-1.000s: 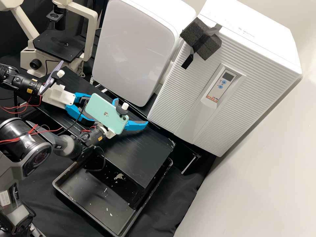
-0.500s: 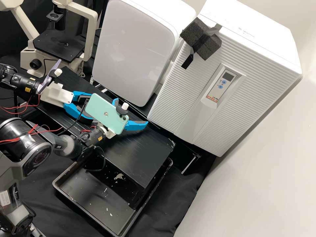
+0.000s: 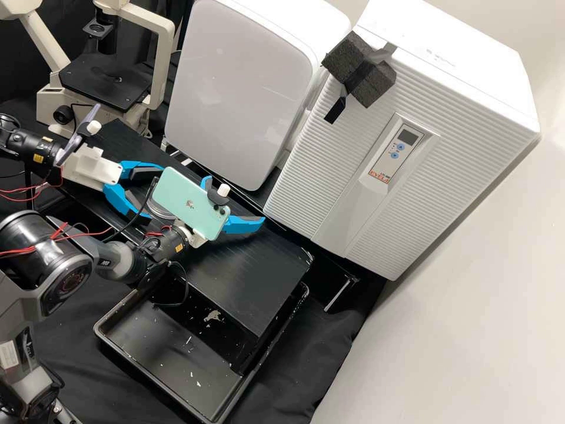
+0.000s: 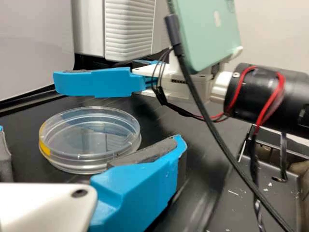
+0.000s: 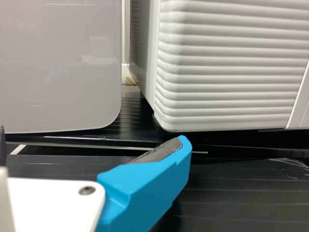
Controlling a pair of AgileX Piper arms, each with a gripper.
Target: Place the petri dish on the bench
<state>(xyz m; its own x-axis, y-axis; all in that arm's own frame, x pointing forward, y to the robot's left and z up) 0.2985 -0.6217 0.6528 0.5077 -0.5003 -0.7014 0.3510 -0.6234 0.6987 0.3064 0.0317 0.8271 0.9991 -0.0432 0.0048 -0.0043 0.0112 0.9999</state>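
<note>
The left gripper (image 3: 154,191) stands open low over the black bench (image 3: 247,277), behind the right arm. A clear round petri dish (image 3: 156,207) lies in front of its fingers, partly hidden by the green phone. In the left wrist view, the dish (image 4: 91,140) sits flat on the bench, a yellow mark on its side, beyond the left gripper's (image 4: 91,135) spread fingers. The right gripper (image 3: 235,200) is open and holds nothing; in the right wrist view the right gripper (image 5: 94,134) has bench and white housings beyond it.
A green phone (image 3: 189,203) rides on the right arm close by the dish. White cabinets (image 3: 247,88) (image 3: 412,176) line the bench's back, a microscope (image 3: 106,82) stands at the back left, and a black tray (image 3: 170,359) lies below the front edge.
The left gripper has drawn back toward the left of the high view, its fingers spreading wider, and the dish has come into sight between them and the phone. The right arm has stayed still.
</note>
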